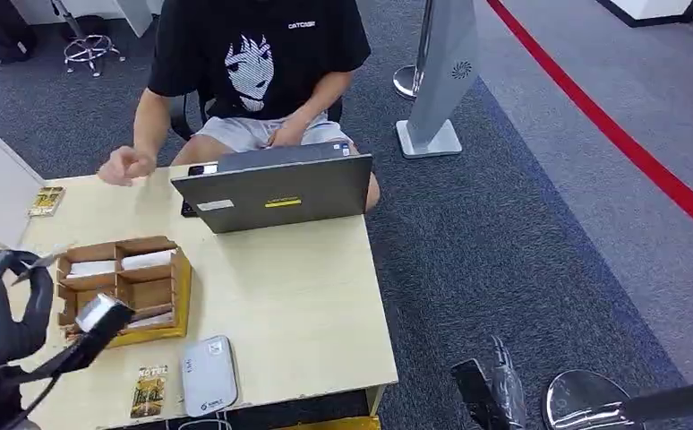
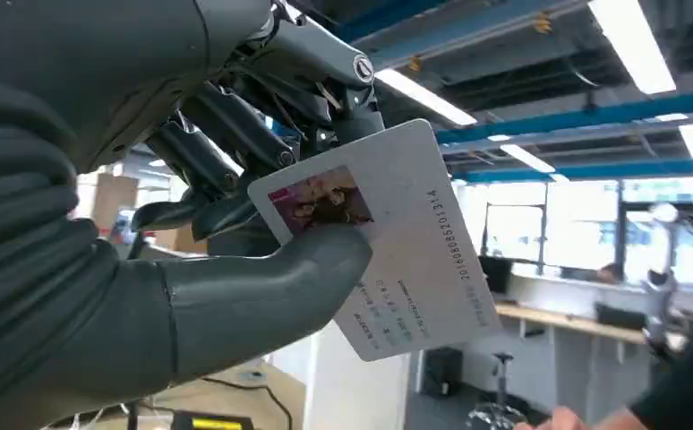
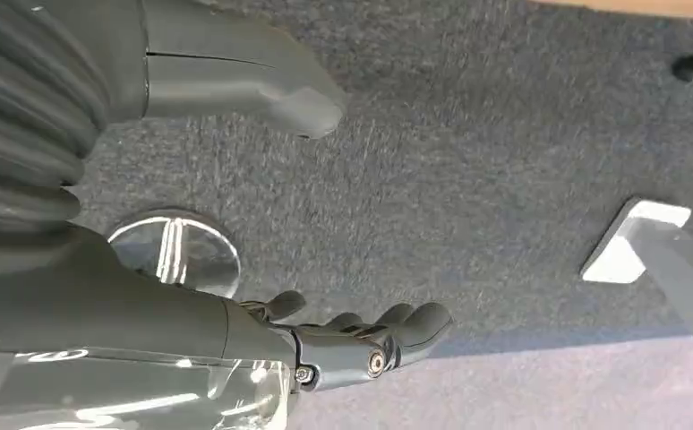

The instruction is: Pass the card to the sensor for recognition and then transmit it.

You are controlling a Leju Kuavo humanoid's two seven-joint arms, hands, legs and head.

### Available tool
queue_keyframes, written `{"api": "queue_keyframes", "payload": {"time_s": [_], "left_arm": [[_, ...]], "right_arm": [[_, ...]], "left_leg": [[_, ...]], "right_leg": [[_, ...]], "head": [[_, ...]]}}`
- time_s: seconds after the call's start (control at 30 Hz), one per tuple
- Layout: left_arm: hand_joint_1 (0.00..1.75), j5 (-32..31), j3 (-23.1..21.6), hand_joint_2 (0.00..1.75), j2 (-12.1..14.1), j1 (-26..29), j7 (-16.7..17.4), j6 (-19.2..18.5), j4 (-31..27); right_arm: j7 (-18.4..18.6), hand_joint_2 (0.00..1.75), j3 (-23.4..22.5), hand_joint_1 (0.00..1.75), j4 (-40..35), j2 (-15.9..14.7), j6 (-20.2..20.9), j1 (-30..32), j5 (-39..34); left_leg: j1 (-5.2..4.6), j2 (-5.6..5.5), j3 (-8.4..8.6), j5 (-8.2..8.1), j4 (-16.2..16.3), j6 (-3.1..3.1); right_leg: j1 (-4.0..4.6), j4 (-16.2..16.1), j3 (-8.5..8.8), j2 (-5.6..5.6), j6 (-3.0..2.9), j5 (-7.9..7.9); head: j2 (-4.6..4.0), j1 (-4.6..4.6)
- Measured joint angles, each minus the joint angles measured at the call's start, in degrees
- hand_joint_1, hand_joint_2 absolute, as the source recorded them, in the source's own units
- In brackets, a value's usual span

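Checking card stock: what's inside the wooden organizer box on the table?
The wooden organizer box holds white cards in its far compartments and some in a near one. The left hand covers part of its near-left corner, so anything there is hidden.

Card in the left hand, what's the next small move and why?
Probably lower the card toward the white sensor at the table's near edge. The left hand pinches the card raised beside the wooden organizer, not yet over the sensor.
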Motion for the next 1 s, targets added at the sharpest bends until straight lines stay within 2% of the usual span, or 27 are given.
{"api": "queue_keyframes", "payload": {"time_s": [0.13,0.33,0.6,1.0], "left_arm": [[1.75,-2.3,-4.1,1.75,-1.1,5.6,-0.1,0.0,-0.5],[1.75,-3.3,-7.8,1.75,-2.3,10.6,0.4,-2.1,0.4],[1.75,-5.2,-8.6,1.75,-3.9,12.4,0.7,-7.7,5.6],[1.75,-5.5,-8.6,1.75,-5.7,12.1,0.5,-8.6,15.4]], "right_arm": [[0.2,1.75,-1.2,0.00,-1.1,0.2,-0.2,0.3,0.0],[0.4,1.75,-2.4,0.00,-2.3,0.3,-1.0,0.6,0.0],[0.4,1.75,-3.3,0.00,-2.9,0.3,-1.0,0.8,-0.2],[0.4,1.75,-3.5,0.00,-3.1,0.3,-1.0,0.9,0.0]], "left_leg": [[0.01,0.00,0.01,-0.02,0.0,-0.01],[0.02,0.00,0.02,-0.01,0.0,-0.02],[0.02,-0.01,0.02,-0.01,0.0,-0.02],[0.02,-0.01,0.03,-0.01,0.0,-0.02]], "right_leg": [[0.00,0.0,-0.01,0.01,0.01,0.00],[0.01,0.0,-0.01,0.01,0.01,0.01],[0.01,0.0,0.00,0.00,0.01,0.01],[0.01,0.0,0.00,0.01,0.01,0.01]], "head": [[0.00,-0.02],[0.00,-0.02],[0.00,-0.02],[0.00,-0.02]]}}
